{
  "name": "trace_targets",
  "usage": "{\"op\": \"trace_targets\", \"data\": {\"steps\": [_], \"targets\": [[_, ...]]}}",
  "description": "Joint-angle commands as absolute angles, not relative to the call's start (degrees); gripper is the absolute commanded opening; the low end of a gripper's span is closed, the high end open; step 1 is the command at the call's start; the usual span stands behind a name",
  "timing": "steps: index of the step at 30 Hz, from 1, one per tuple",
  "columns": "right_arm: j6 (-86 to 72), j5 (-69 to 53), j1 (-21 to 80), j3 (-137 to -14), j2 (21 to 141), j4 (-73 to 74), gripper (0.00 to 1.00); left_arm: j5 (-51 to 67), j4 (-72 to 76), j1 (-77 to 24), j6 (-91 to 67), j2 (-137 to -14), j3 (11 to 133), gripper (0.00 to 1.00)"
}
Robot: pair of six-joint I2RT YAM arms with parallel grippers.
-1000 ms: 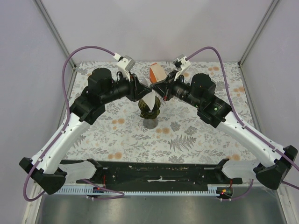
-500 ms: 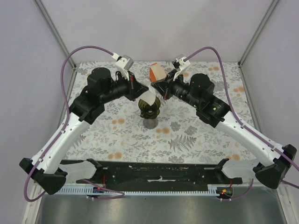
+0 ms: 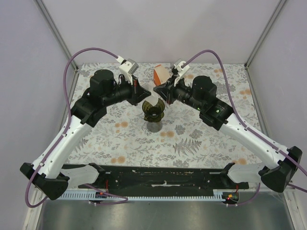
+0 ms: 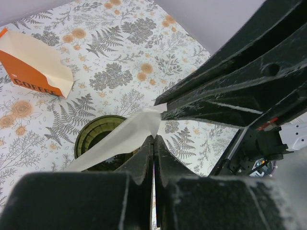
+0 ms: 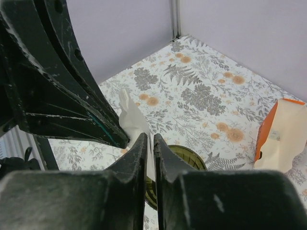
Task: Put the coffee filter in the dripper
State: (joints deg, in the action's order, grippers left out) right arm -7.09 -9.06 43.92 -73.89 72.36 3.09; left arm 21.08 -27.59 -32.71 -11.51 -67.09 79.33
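Left gripper: pressed together, and we see it pinching the coffee filter at its fingertips, just left of the dripper's far rim in the top view.
Dripper: mid-table, between and a little nearer than the two grippers, standing upright on its grey cup base. We see bare dark green ribs across its bowl from above.
Coffee filter: held in the air over the dripper, not seated in it. In the left wrist view the white paper slopes from the fingertips down across the near part of the opening. We cannot tell whether its lower edge touches the rim.
Right gripper: fingers a narrow slit apart, with a white strip of the filter showing in the slit. We cannot tell whether they grip it. Its tip meets the left gripper's tip above the dripper.
Orange-and-cream pack: on the far side of the table, beyond the right gripper, lying well apart from the dripper, with "COFFEE" printed on its orange side.
In the way: both arms crowd over the dripper's far rim, hiding most of the filter from above.
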Motion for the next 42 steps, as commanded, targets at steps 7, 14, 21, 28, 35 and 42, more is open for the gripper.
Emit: {"op": "trace_targets", "data": {"steps": [7, 14, 21, 28, 35, 42], "targets": [[-5.71, -8.97, 43.86, -71.37, 75.06, -1.40, 0.26, 24.52, -26.72, -32.52, -9.23, -67.15, 80.60, 0.02], [-4.05, -13.95, 43.86, -69.96, 74.88, -6.32, 0.38, 27.85, -26.72, -32.52, -9.67, -67.50, 80.68, 0.02], [-6.32, -29.59, 41.84, -70.23, 76.99, -8.34, 0.47, 29.61, -26.63, -32.52, -9.32, -67.24, 81.30, 0.02], [-13.62, -44.11, 37.09, -65.57, 77.69, -18.89, 0.42, 34.53, -25.66, -32.61, -9.49, -67.06, 81.30, 0.02], [-14.50, -43.26, 36.39, -66.01, 77.70, -16.44, 0.00, 35.07, -25.66, -32.17, -10.90, -67.06, 82.00, 0.02], [-16.44, -19.09, 33.75, -63.90, 73.74, -7.04, 0.00, 30.85, -28.65, -31.20, -8.18, -67.06, 82.97, 0.02]]}}
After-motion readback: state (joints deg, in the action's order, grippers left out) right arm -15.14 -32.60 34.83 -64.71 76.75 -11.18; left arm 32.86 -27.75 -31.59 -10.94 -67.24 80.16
